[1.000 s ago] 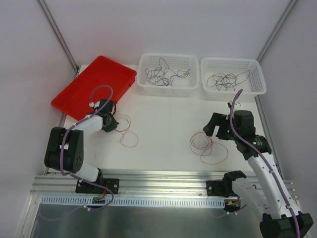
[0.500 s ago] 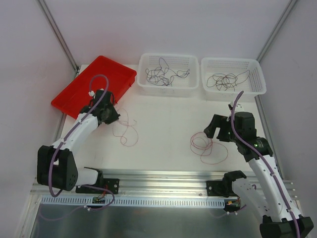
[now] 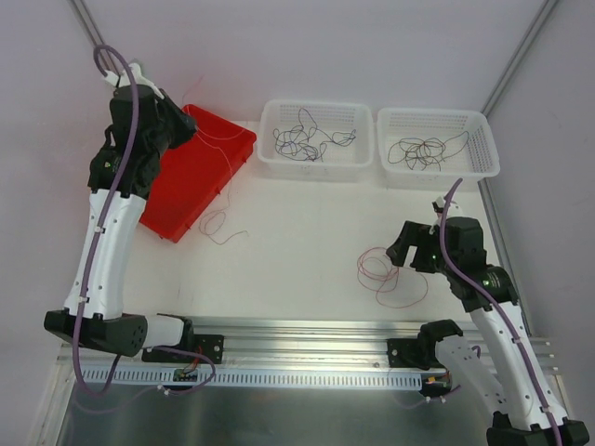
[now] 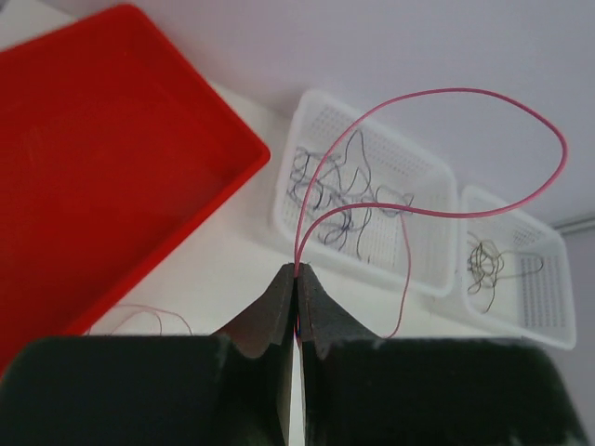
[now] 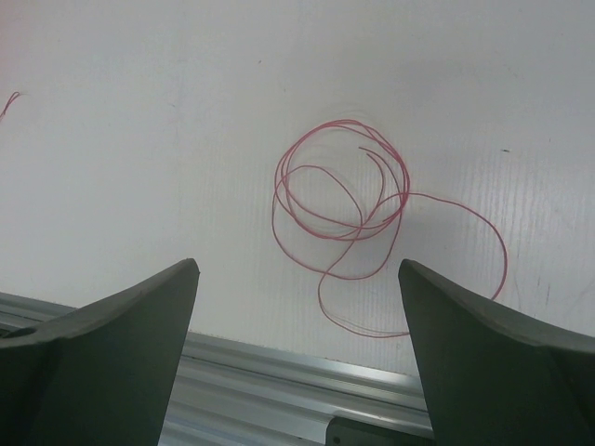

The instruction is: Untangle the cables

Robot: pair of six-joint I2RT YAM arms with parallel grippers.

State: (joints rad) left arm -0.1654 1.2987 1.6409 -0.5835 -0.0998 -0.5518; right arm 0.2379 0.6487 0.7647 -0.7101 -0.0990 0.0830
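The red-pink wire [image 4: 437, 91] is pinched in the closed left hand [image 4: 297, 279] above the red tray [image 4: 112, 158] — to be lowered slowly, trailing end first. The right hand [image 5: 297, 268] is held wide open, empty — over another coil [image 5: 358, 228] on the counter [image 5: 139, 111].

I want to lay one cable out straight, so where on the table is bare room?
The table centre is bare, between the red-pink cable trailing from the left gripper and the coil by the right gripper. Crowded: the left basket and right basket, full of dark cables.
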